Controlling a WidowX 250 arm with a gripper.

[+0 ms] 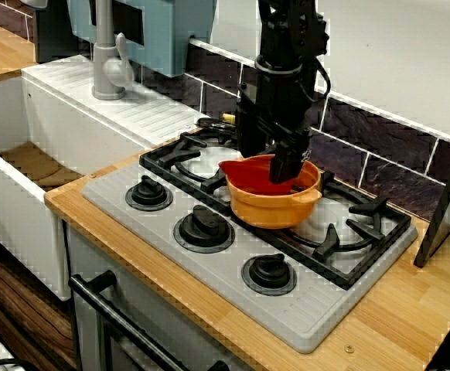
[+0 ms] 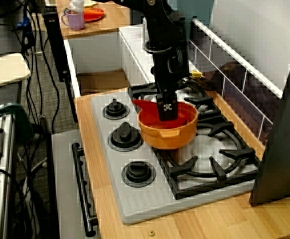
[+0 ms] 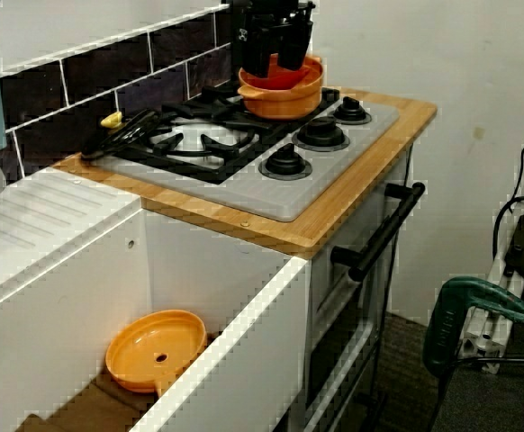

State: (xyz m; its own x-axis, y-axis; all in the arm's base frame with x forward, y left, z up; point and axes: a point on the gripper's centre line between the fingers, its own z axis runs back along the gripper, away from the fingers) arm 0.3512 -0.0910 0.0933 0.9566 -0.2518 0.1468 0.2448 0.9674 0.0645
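- While the black claw (image 1: 285,164) hangs straight down from the arm, its fingertips dip inside the round orange plastic pot (image 1: 275,209).
- The pot stands on the black iron grate (image 1: 362,207) of the grey stove top (image 1: 310,309), just behind the middle black knob (image 1: 204,226).
- The pot sits directly under the claw, and its rim rings the fingertips on every side.
- A red plastic dish (image 1: 244,171) lies in the pot, with its pointed lip poking out over the rim on the sink side. The claw's fingers come down onto this dish near its middle.
- The fingers are spread almost fully open. Whether they pinch the red dish cannot be told, and the view across the sink does not settle it.
- A round orange lid (image 3: 157,349) lies at the bottom of the white sink (image 3: 235,351), well apart from the stove.
- A small yellow thing (image 3: 111,120) sits at the back of the hob by the dark tiles.
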